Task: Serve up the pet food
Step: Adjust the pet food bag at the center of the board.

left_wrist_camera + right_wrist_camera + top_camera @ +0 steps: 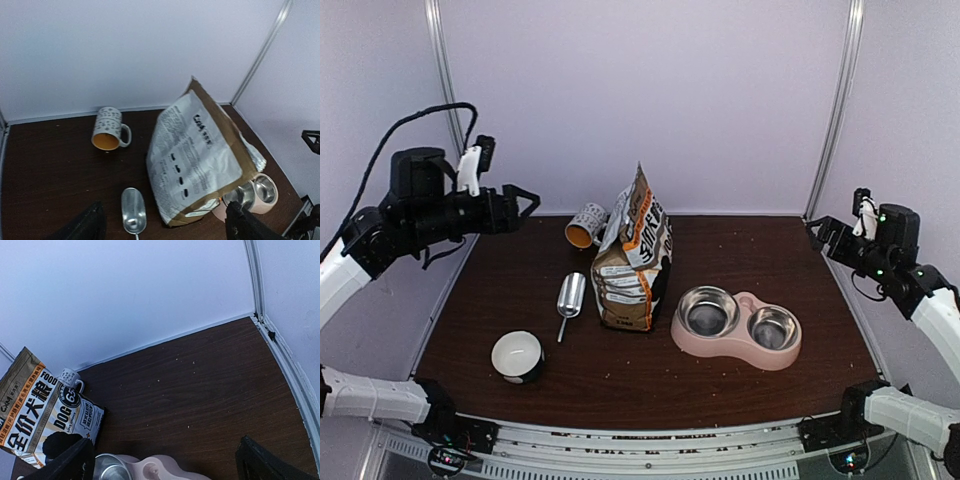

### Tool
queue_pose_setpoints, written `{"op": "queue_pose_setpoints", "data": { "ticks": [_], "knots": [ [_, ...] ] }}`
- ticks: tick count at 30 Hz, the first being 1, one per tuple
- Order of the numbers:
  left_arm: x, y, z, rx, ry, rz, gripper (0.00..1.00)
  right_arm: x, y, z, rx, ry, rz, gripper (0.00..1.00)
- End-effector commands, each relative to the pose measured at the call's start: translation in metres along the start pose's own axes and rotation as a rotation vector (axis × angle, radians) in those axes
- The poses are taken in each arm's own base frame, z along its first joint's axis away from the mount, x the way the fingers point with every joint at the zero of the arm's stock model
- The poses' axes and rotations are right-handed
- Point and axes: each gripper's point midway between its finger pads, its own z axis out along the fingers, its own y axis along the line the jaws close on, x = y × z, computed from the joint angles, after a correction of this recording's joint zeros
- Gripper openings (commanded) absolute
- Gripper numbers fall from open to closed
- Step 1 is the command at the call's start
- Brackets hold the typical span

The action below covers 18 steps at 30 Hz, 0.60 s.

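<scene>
1. The left gripper (528, 203) hangs over the left rear edge of the table (760, 260), its fingers spread wide and empty.
2. The right gripper (815, 235) hangs over the right edge, also spread and empty.
3. Bare room lies right of the dog food bag (633, 255), behind the pink double bowl (738, 325).
4. The pet food is in view; it stands mid-table.
5. The surface is dark brown wood and the walls are pale.

Tan, orange and black printed bag (633, 258) stands upright mid-table. From the bag: spotted ceramic mug (586, 224) on its side at 11 o'clock; steel scoop (569, 298) at 9; white bowl (517, 356) at 8; pink double bowl (737, 327) at 4. Left gripper (527, 202) and right gripper (817, 231) raised, jaws apart.
</scene>
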Motion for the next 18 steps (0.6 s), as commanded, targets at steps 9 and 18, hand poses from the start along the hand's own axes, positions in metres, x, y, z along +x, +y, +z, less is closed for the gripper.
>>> {"op": "queue_pose_setpoints", "data": {
  "ticks": [9,18],
  "knots": [
    [0.029,-0.17,0.089,0.284,0.135,0.067,0.92,0.027,0.026,0.003,-0.028,0.067,-0.053,0.99],
    [0.077,-0.164,0.128,0.202,0.278,0.083,0.81,0.039,0.032,0.006,-0.037,0.106,-0.092,1.0]
  ]
}}
